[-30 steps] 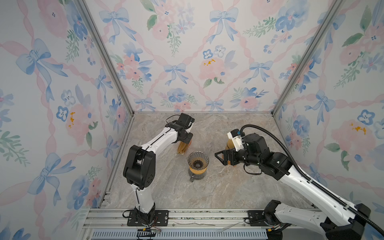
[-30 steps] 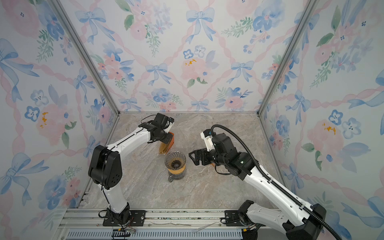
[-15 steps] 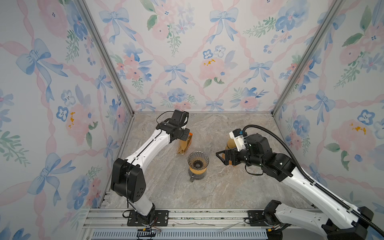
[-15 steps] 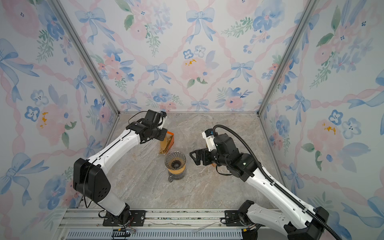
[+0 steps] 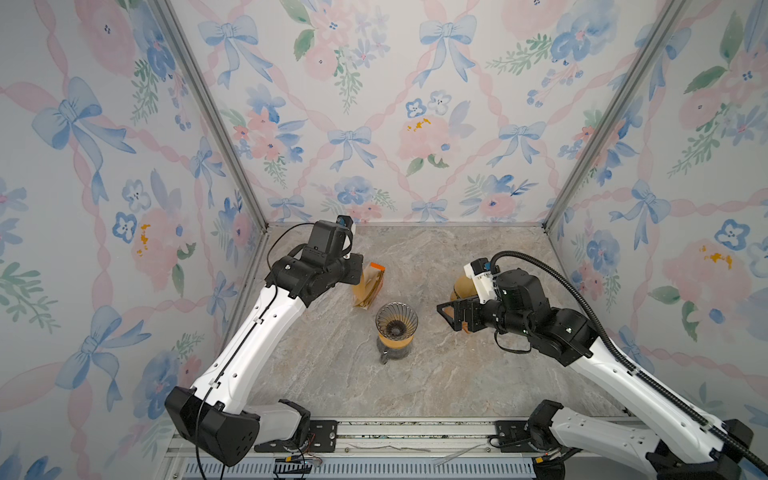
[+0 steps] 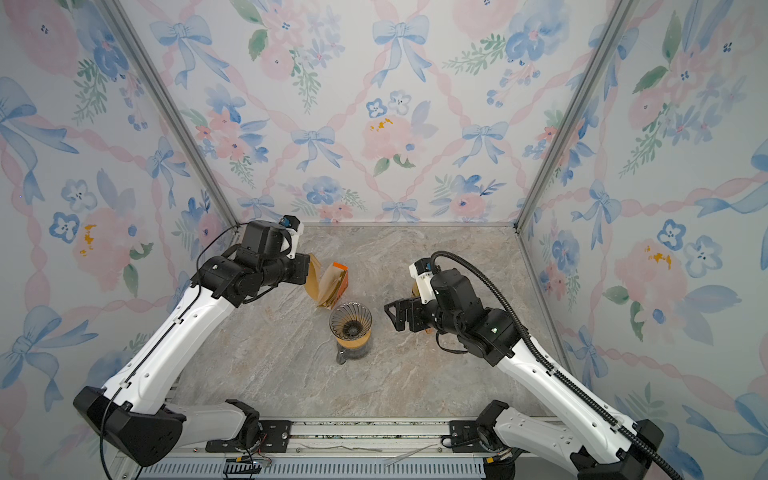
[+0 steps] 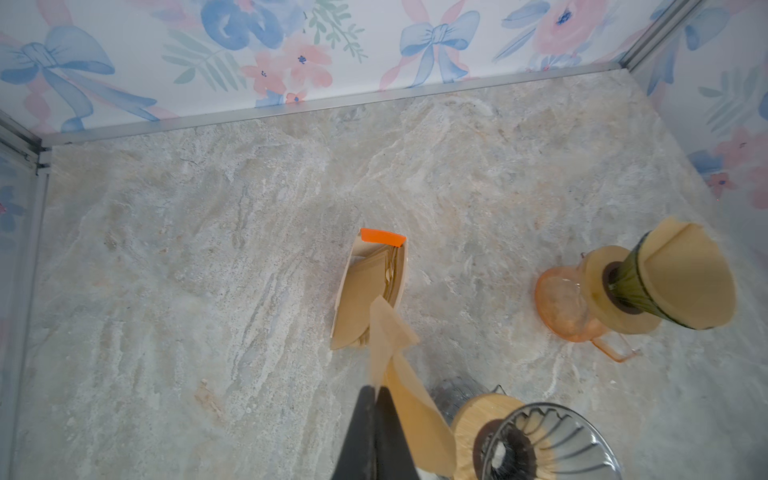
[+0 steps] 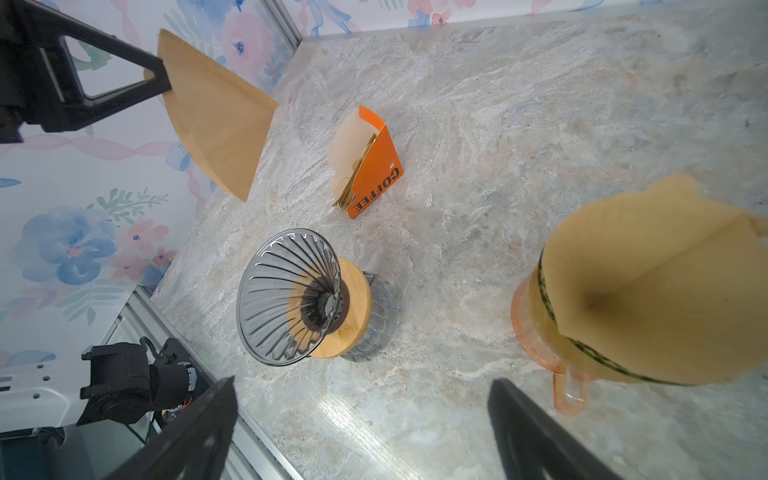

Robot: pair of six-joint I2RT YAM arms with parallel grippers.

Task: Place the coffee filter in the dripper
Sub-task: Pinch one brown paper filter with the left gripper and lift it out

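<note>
Left arm (image 5: 266, 328) has swung back off the filter box (image 5: 371, 286) since a second ago, and you've brought one coffee filter (image 6: 312, 276) out with it. Your right arm (image 5: 536, 320) hasn't budged.

Left jaws are clamped on the top edge of that filter. The right wrist view shows it best: the paper (image 8: 216, 120) hangs as a flat fan, clear of the worktop (image 5: 457, 374) and clear of the box (image 8: 370, 170). It's up at about 10 o'clock from the dripper (image 5: 396, 319), with the box between them at 11. So the filter is in the air and not yet in the dripper.

Watch what you can't see. In a top view the left wrist covers most of the filter, and what shows blends into the box. In the left wrist view the paper (image 7: 395, 365) is edge-on and blurred, and the frame cuts off its lower end. It also cuts off the dripper (image 7: 548, 444).

Right jaws are spread wide and gripping nothing, at 3 o'clock from the dripper. Only their two dark tips poke into the right wrist view.

The dripper (image 8: 291, 295) sits upright on its glass carafe (image 8: 380, 320). The second dripper (image 7: 631, 286), already papered, stands on an orange carafe (image 7: 561, 303) at 2 o'clock. Your right arm hides most of it in both top views.
</note>
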